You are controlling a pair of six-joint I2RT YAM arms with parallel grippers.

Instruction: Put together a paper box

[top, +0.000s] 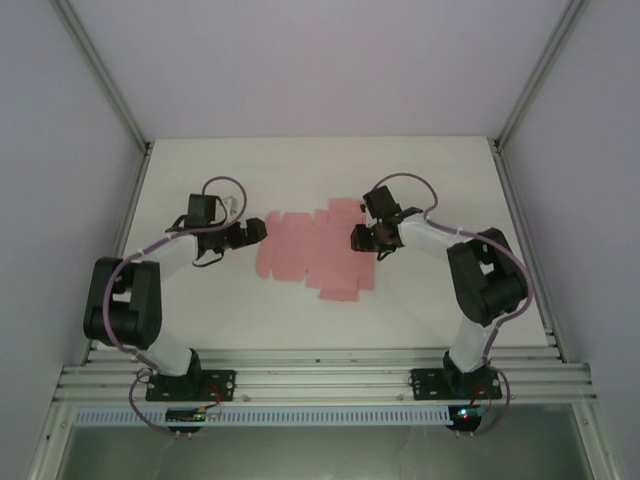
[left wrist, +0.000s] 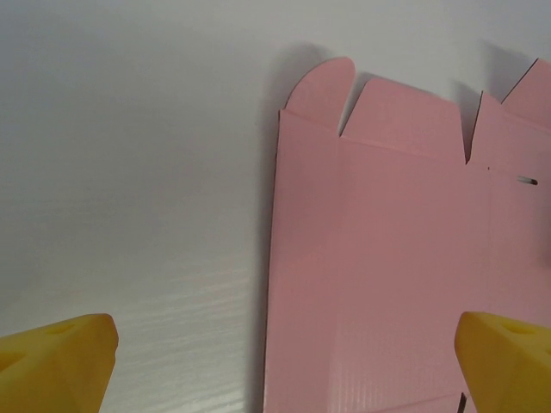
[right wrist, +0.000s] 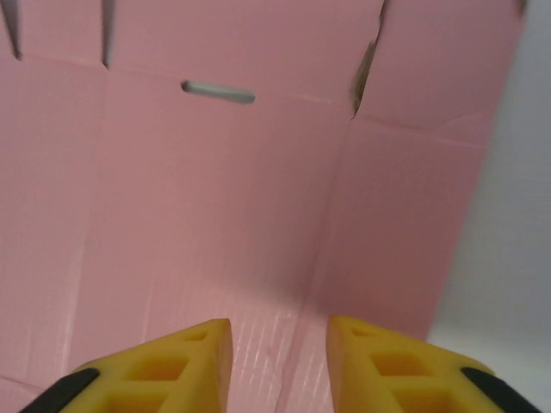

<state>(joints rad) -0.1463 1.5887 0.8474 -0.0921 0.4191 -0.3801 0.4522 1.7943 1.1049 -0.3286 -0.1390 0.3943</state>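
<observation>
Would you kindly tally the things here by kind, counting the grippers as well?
paper box, a flat pink sheet: 1
Grippers: 2, the left gripper and the right gripper
Total: 3

The paper box [top: 315,248] was a thin salmon-pink sheet, not yet folded, lying flat near the middle of the table [top: 250,320], well away from every edge. Creases divided it into panels, and notched flaps lined its far and near sides.
</observation>
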